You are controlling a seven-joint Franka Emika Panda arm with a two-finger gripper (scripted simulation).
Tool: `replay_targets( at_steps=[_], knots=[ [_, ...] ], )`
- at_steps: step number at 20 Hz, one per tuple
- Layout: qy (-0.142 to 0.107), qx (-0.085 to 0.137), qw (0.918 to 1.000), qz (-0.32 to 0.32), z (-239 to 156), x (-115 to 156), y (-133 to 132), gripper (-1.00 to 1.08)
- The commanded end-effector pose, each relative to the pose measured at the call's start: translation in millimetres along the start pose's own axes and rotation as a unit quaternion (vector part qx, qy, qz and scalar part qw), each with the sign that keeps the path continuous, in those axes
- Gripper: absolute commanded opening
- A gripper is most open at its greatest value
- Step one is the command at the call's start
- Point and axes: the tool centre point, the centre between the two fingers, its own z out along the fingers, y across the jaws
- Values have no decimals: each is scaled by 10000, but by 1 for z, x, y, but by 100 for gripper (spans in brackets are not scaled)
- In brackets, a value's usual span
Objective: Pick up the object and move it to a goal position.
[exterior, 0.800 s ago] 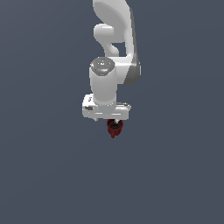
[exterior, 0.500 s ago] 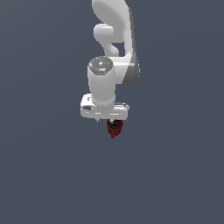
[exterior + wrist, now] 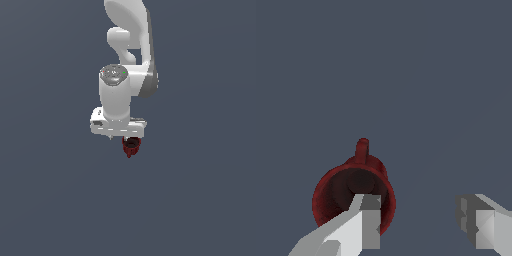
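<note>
The object, a small dark red cup [image 3: 131, 146] with a dark hollow and a small nub, sits right under the white gripper [image 3: 121, 140] in the exterior view. In the wrist view the cup [image 3: 336, 192] shows its open hollow, with the nub pointing away from the fingers. The gripper [image 3: 421, 215] is open. One fingertip [image 3: 370, 212] lies over the cup's hollow and near rim. The other fingertip [image 3: 473, 220] stands well apart from the cup, on bare floor. In the exterior view the hand hides most of the fingers.
A plain dark grey-blue floor [image 3: 200, 200] lies all round. The white arm [image 3: 127, 30] rises above the gripper. Nothing else shows in either view.
</note>
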Motion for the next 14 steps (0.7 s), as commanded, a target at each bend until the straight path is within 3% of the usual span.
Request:
replay_targets(
  at_steps=[1,14],
  knots=[
    [-11,-3,10000,91,1,0,-2,28],
    [-127,-61,9930,1171,13,0,-21,28]
  ],
)
